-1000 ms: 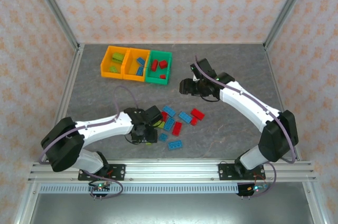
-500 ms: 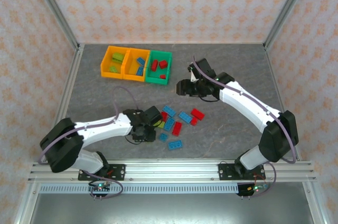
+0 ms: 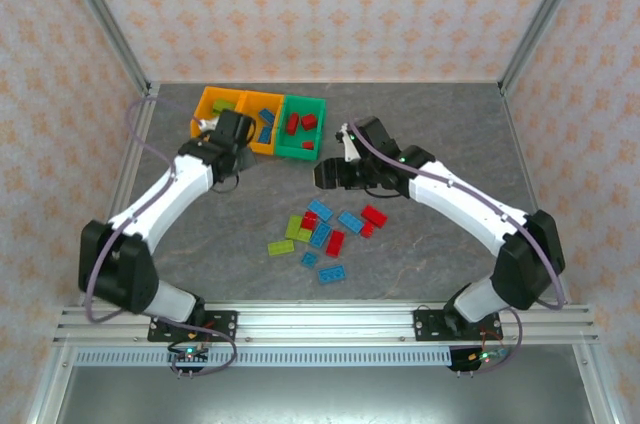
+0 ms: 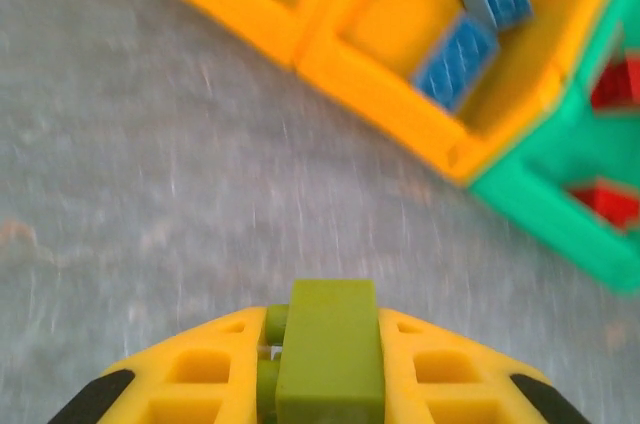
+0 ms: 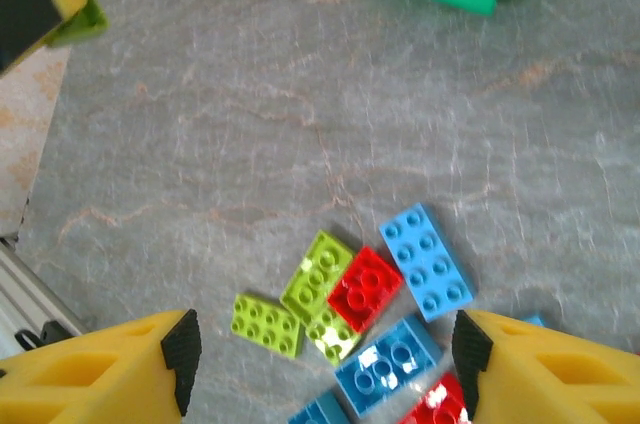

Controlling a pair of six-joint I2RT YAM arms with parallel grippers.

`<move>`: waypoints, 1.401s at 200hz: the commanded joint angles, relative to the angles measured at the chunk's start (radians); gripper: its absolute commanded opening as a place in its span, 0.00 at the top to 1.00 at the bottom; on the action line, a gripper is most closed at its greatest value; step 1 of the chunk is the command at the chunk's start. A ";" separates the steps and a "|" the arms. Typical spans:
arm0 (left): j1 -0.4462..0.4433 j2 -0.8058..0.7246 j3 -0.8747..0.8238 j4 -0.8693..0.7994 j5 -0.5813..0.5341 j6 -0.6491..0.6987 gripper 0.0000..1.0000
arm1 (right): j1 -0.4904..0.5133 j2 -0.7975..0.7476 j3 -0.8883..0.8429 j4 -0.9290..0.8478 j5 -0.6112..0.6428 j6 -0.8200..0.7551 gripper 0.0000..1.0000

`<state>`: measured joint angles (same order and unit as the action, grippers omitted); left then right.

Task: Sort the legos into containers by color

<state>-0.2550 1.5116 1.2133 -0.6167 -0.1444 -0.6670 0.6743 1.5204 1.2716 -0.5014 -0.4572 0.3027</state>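
Left pincer (image 4: 322,394) clamps a lime-green studded plastic brick (image 4: 328,339); released early, we'd drop it among blue bricks (image 4: 455,54) upper right; right pincer (image 5: 325,349) gapes empty.

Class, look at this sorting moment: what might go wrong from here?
1. The left gripper holds a lime green brick short of the orange bins, facing their shared wall. Released off-target, it may join the blue bricks.
2. The open right gripper hangs over a red brick packed between a lime brick and a light blue brick. Closing may catch two colours.
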 commanded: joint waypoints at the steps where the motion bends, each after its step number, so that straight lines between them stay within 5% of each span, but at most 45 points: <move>1: 0.069 0.127 0.134 0.051 -0.113 0.083 0.87 | -0.005 0.028 0.049 0.037 -0.029 0.001 0.31; 23: 0.126 0.276 0.307 0.014 -0.168 0.161 0.82 | -0.004 -0.002 0.001 0.043 -0.012 0.018 0.31; 78: 0.250 0.666 0.743 -0.082 -0.038 0.247 0.60 | -0.002 -0.090 -0.043 -0.040 0.082 0.017 0.30; 103: 0.267 0.709 0.835 -0.148 -0.007 0.272 0.52 | -0.002 -0.119 -0.048 -0.065 0.116 0.034 0.30; 138: 0.230 0.457 0.639 -0.112 0.123 0.259 0.52 | -0.004 -0.185 -0.149 -0.083 0.384 0.143 0.29; 163: 0.088 0.137 0.403 -0.073 0.181 0.293 0.51 | -0.024 -0.234 -0.275 -0.120 0.539 0.279 0.25; 194: -0.176 -0.135 0.241 -0.156 0.239 0.431 0.49 | -0.068 -0.279 -0.451 -0.052 0.514 0.379 0.20; 220: -0.342 -0.242 0.202 -0.304 0.308 0.572 0.41 | -0.078 -0.210 -0.432 -0.066 0.504 0.470 0.16; 250: -0.384 -0.285 0.145 -0.376 0.373 0.762 0.26 | -0.073 -0.095 -0.389 0.034 0.377 0.572 0.07; 280: -0.382 -0.353 0.046 -0.302 0.385 0.817 0.09 | -0.066 -0.010 -0.339 0.006 0.407 0.616 0.01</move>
<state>-0.6350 1.2102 1.3045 -0.8864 0.2050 0.0307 0.6018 1.4616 0.8761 -0.4995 -0.0528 0.8417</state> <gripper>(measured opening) 0.866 0.989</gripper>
